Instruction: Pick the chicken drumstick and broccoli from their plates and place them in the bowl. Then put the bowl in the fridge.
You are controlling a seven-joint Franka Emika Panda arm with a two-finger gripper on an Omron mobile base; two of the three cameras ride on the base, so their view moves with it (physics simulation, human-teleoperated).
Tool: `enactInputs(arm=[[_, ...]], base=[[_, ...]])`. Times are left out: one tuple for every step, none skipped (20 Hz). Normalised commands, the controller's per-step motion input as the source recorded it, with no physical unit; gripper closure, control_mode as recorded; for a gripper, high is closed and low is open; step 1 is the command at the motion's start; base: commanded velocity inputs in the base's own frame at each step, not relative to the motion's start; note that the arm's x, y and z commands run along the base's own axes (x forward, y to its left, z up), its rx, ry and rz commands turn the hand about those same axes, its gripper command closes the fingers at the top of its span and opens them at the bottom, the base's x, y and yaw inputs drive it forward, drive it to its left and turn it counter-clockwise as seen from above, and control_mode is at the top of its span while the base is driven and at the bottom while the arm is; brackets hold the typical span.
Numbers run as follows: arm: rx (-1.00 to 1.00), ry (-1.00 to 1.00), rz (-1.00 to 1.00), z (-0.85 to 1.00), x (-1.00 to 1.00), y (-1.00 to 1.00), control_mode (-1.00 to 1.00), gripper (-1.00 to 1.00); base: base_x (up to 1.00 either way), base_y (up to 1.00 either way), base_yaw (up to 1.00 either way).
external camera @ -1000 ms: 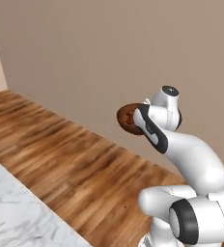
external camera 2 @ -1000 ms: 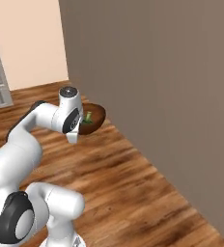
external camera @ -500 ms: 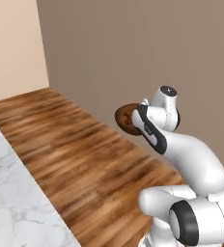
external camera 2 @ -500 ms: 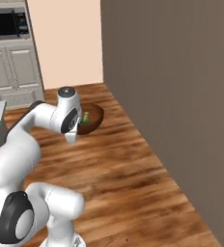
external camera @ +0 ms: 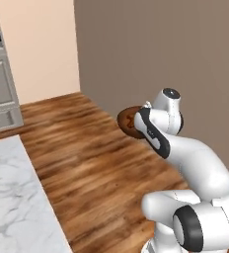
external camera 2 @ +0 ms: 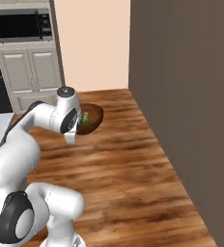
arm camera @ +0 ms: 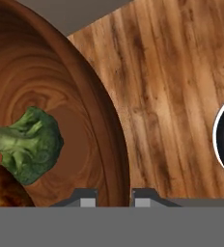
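Bowl [arm camera: 61, 87] up in the air above the wood floor [external camera: 87, 168], pinched at its rim by the gripper [arm camera: 115, 197], jaws clenched tight on that thin edge. Broccoli [arm camera: 29, 144] and chicken drumstick [arm camera: 0, 185] already inside, touching each other near the bottom. Could tip or slip, since held by one side only; a quick turn of the base might roll the food out. Could also bump the brown wall [external camera 2: 191, 96] close by. Round, deep, smooth dark wood with swirly rings. Bumpy green top, pale stalk. Shiny, lumpy orange-brown meat. Fridge not spotted yet.
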Motion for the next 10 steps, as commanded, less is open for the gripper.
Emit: enactInputs(arm=[[0.00, 0.00, 0.00, 0.00, 0.00, 0.00, 1.00, 1.00], [0.00, 0.00, 0.00, 0.00, 0.00, 0.00, 1.00, 1.00], [0.00, 0.00, 0.00, 0.00, 0.00, 0.00, 1.00, 1.00], [0.00, 0.00, 0.00, 0.00, 0.00, 0.00, 1.00, 1.00], [0.00, 0.00, 0.00, 0.00, 0.00, 0.00, 1.00, 1.00], [0.00, 0.00, 0.00, 0.00, 0.00, 0.00, 1.00, 1.00], [0.00, 0.00, 0.00, 0.00, 0.00, 0.00, 1.00, 1.00], [0.00, 0.00, 0.00, 0.00, 0.00, 0.00, 1.00, 1.00], [0.00, 0.00, 0.00, 0.00, 0.00, 0.00, 1.00, 1.00], [0.00, 0.00, 0.00, 0.00, 0.00, 0.00, 1.00, 1.00]], base=[[0.92, 0.00, 0.29], [0.92, 0.00, 0.29], [0.92, 0.00, 0.29], [0.93, 0.00, 0.28], [0.93, 0.00, 0.28], [0.93, 0.00, 0.27], [0.94, 0.00, 0.26], [0.94, 0.00, 0.26], [0.94, 0.00, 0.25], [0.94, 0.00, 0.25]])
